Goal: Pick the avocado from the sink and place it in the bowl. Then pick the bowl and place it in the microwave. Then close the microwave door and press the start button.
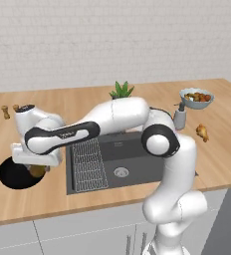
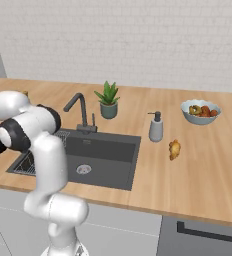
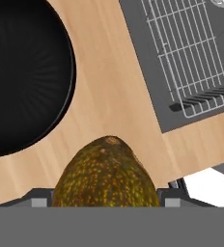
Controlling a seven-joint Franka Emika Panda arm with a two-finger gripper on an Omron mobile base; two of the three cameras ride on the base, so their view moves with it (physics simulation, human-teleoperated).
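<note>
One white robot arm reaches left across a wooden kitchen surface (image 1: pixel 112 99), and its tool (image 1: pixel 36 168) is clamped on the avocado (image 3: pixel 106 173). In the hand view the avocado sits between the two dark fingertips, close to the camera; it is a rounded, egg-like lump with olive-brown skin flecked with yellow and a small tan stem scar at its tip. In the left base view the avocado shows as a small brown lump under the tool, right over the near rim of the bowl (image 1: pixel 15 174).

That bowl is wide, shallow, round and glossy black, with fine ridges running toward its centre. It rests on the surface just left of the sink (image 1: pixel 132 159). The sink is a dark grey rectangular basin with a round silver drain (image 1: pixel 120 172), and a wire rack (image 1: pixel 89 164) lies in its left part. A grey faucet (image 2: pixel 78 111) stands behind it.

Farther along the surface are a small potted succulent (image 2: pixel 108 100), a grey soap dispenser (image 2: pixel 156 127), a yellowish-brown lumpy item (image 2: pixel 174 149) and a small grey bowl of coloured fruit (image 2: pixel 200 112). Behind everything runs a pale brick-pattern wall (image 2: pixel 138 40). Pale cabinet fronts (image 1: pixel 62 234) sit below the surface.
</note>
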